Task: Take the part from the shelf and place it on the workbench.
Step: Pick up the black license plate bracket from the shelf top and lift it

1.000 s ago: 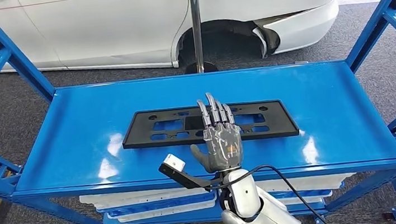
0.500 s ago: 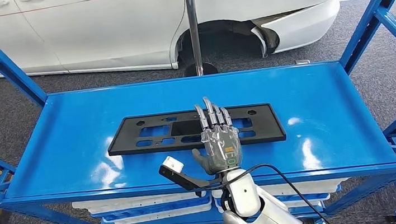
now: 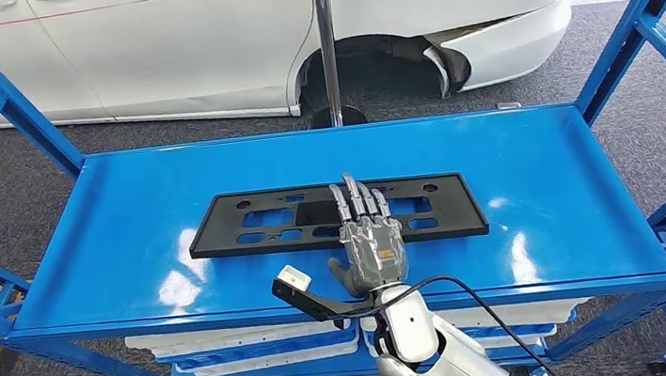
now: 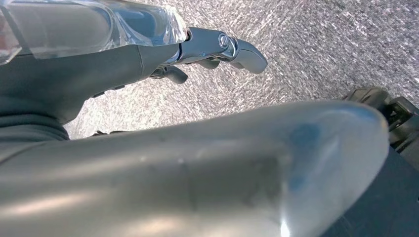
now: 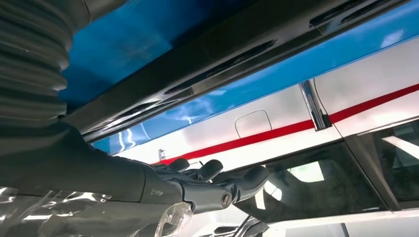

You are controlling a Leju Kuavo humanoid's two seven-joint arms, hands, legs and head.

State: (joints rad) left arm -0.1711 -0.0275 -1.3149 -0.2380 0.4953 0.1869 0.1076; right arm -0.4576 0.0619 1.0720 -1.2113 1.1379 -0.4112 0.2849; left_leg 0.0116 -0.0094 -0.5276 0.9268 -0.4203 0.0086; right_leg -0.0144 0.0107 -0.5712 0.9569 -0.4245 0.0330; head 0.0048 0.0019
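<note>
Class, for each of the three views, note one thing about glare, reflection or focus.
Head view: sharp, with white glare patches on the blue shelf. Left wrist view: a large blurred silver surface close to the lens; carpet behind is sharper. Right wrist view: the glossy shelf mirrors the white car.

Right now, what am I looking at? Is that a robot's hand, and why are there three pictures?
Yes, that is a robot's right hand. The big picture comes from a camera high on the robot, looking down. The hand reaches over a blue shelf with its fingers stretched out flat above a flat black part full of holes. It is not holding the part yet. Behind the shelf stands a white car. The other two pictures come from little cameras at the wrists. One shows the left hand hanging over grey floor, holding nothing; the other looks along the right hand's fingers.
</note>
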